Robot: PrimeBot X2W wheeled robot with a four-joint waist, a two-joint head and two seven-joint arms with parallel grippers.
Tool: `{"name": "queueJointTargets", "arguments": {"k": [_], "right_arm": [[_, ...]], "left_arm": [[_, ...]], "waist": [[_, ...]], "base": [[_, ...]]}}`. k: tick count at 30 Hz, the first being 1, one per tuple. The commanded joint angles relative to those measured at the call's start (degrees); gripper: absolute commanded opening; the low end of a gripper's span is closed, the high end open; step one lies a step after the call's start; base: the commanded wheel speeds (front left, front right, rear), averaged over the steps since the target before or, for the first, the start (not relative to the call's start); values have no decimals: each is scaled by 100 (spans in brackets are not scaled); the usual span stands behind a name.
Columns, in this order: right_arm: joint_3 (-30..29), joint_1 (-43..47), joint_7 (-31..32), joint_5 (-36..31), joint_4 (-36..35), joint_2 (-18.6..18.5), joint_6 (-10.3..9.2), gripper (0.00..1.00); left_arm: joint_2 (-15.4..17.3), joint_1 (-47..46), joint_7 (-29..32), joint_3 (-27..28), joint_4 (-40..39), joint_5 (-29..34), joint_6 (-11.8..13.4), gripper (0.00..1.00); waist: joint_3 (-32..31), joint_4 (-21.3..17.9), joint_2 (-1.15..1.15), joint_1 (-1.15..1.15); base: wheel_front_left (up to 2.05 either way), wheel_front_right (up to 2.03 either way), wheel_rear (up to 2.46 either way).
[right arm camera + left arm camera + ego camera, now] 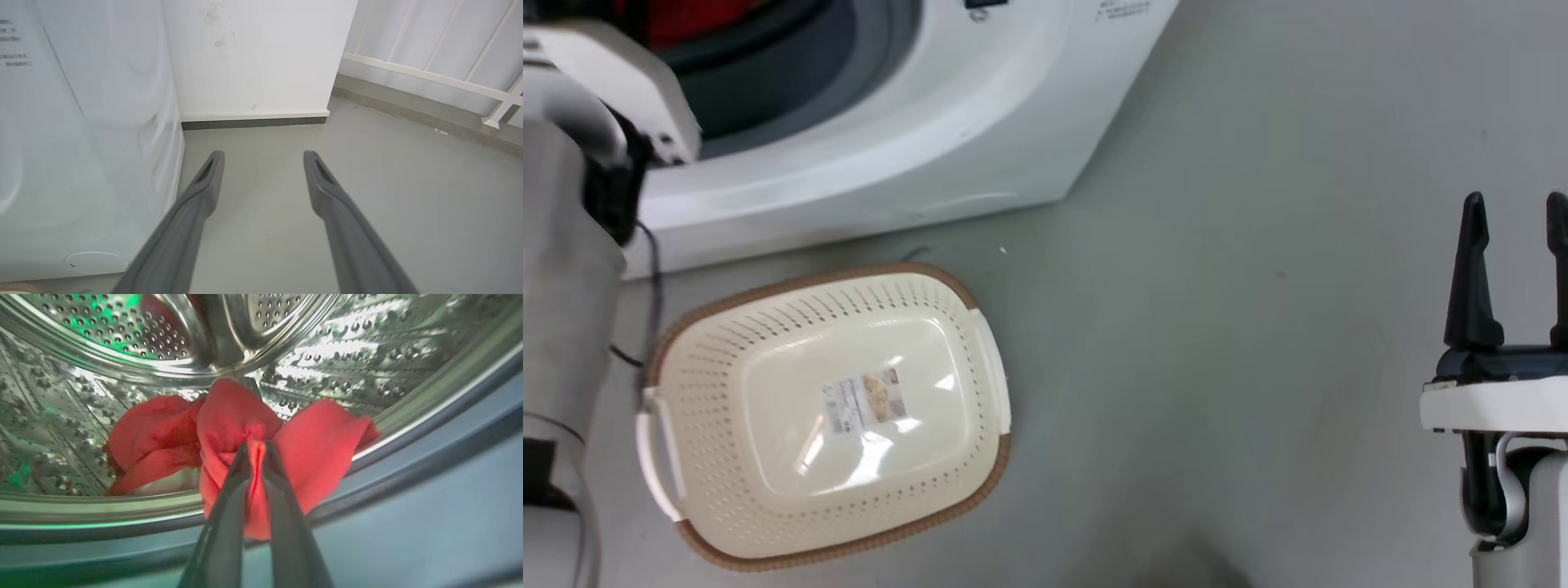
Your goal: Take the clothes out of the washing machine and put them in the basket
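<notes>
Red cloth, the clothes (318, 449), lies bunched inside the washing machine (890, 147), low at the mouth of its steel drum (122, 335), one flap hanging over the drum lip toward the grey seal (429, 490). The left gripper (254, 446) is clenched on a thin upright fold in the middle of the heap – a narrow bite, not much fabric in it.

Risks, as I judge them:
- The fold could slide out of the fingers on the pull, esp. if the cloth is damp and heavy.
- The lobes either side of the pinch could drag on the drum lip or catch in the seal – the pull would then tug the grip loose.
- Can't tell if this is one garment or two; a 2nd piece may come halfway out of the machine and drop on the floor short of the basket (809, 282), which sits just in front of the machine.

Fabric looks soft, matte, deep folds; a pale patch shows under the lobe deepest in the machine, maybe a white band.

The right gripper (263, 157) is spread wide, grasping nothing, off beside the machine.
</notes>
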Motion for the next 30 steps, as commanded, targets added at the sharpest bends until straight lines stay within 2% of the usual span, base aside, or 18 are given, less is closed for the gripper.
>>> {"name": "queueJointTargets", "arguments": {"k": [1,6,11,20,21,25,30], "right_arm": [[-4,110,-14,-49,23,0,-8,100],[0,278,-14,-200,61,1,-8,100],[5,446,-14,-280,108,1,-8,100],[-41,772,-14,-303,210,2,-8,100],[-41,772,-14,-303,210,2,-8,100],[-67,877,-14,-331,249,2,-8,100],[-109,991,-14,-324,283,3,-8,100]], "left_arm": [[-66,202,-182,-31,-4,-47,-15,0],[-255,747,-560,-107,-196,-85,-19,0],[-344,1292,-682,-61,-767,-32,12,0],[-264,2793,-688,601,-3360,380,466,0],[-264,2793,-688,601,-3360,380,466,0],[-266,3436,-680,780,-4373,509,637,0],[-237,4114,-585,723,-5326,490,836,0]], "waist": [[-578,381,0,0],[-1076,618,0,0],[-1497,789,0,0],[-2223,1041,0,0],[-2223,1041,0,0],[-2477,1156,0,0],[-2682,1290,0,0]], "base": [[0,0,0],[0,0,0],[0,0,0],[0,0,0],[0,0,0],[0,0,0],[0,0,0]]}}
